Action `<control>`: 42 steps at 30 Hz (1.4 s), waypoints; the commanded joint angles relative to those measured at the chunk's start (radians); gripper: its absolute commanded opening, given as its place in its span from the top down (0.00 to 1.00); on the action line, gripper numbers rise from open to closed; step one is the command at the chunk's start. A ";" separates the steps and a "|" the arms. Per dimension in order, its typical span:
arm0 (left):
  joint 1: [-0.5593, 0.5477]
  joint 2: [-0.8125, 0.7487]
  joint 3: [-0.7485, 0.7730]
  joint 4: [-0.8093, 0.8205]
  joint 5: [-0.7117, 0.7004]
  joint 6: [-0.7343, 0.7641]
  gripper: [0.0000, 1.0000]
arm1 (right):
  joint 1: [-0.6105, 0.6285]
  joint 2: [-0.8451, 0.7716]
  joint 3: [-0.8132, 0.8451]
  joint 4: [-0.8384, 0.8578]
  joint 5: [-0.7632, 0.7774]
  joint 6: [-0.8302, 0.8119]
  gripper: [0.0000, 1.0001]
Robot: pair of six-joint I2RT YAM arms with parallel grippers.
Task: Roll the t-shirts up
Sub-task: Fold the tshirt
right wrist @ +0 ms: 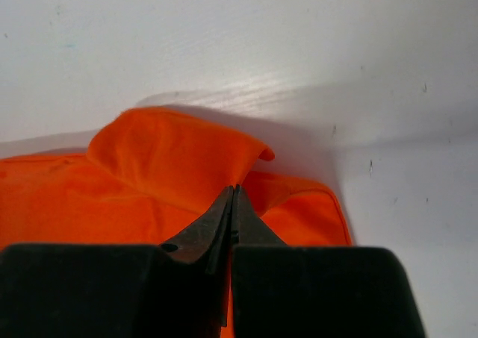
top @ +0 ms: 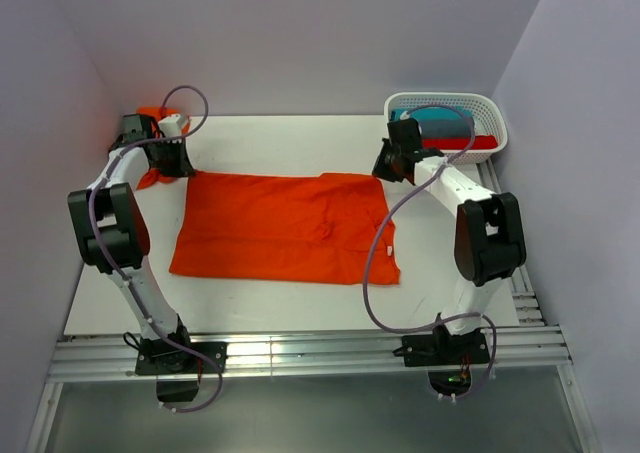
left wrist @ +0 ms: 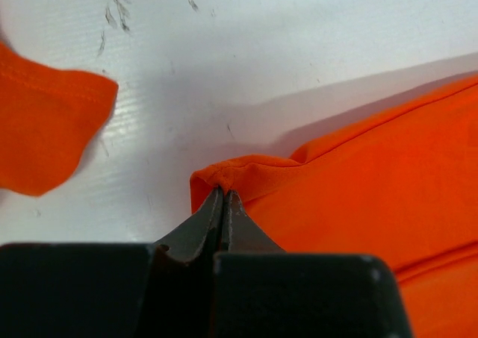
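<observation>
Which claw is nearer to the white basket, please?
The right. The right claw is close by the basket, pinching the spread t-shirt's far right corner. The left claw pinches its far left corner, across the table.

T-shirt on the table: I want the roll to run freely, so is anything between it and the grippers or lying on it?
Nothing visible. The left gripper and the right gripper are shut on the far edge of the t-shirt; nothing lies on it. The basket stands apart, far right.
</observation>
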 commanded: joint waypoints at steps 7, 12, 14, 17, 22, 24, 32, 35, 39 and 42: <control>0.022 -0.153 -0.087 -0.090 0.055 0.095 1.00 | 0.041 -0.188 -0.158 0.012 0.078 0.053 1.00; 0.030 -0.207 -0.145 -0.126 0.058 0.134 1.00 | 0.053 -0.272 -0.246 -0.006 0.108 0.082 1.00; 0.034 -0.230 -0.174 -0.126 0.056 0.148 1.00 | 0.053 -0.313 -0.274 -0.009 0.108 0.090 1.00; 0.043 -0.244 -0.194 -0.140 0.050 0.164 1.00 | 0.055 -0.364 -0.335 -0.003 0.102 0.110 1.00; 0.057 -0.250 -0.211 -0.137 0.038 0.158 1.00 | 0.075 -0.422 -0.395 0.005 0.098 0.126 1.00; 0.060 -0.244 -0.211 -0.137 0.038 0.154 1.00 | 0.087 -0.439 -0.418 0.005 0.113 0.137 1.00; 0.060 -0.250 -0.245 -0.140 0.033 0.163 1.00 | 0.102 -0.473 -0.501 0.024 0.114 0.160 1.00; 0.060 -0.250 -0.259 -0.149 0.035 0.172 1.00 | 0.113 -0.485 -0.532 0.037 0.111 0.171 1.00; 0.060 -0.257 -0.292 -0.138 0.026 0.183 1.00 | 0.118 -0.482 -0.566 0.052 0.107 0.177 1.00; 0.060 -0.254 -0.328 -0.134 0.010 0.195 1.00 | 0.119 -0.461 -0.587 0.067 0.090 0.182 1.00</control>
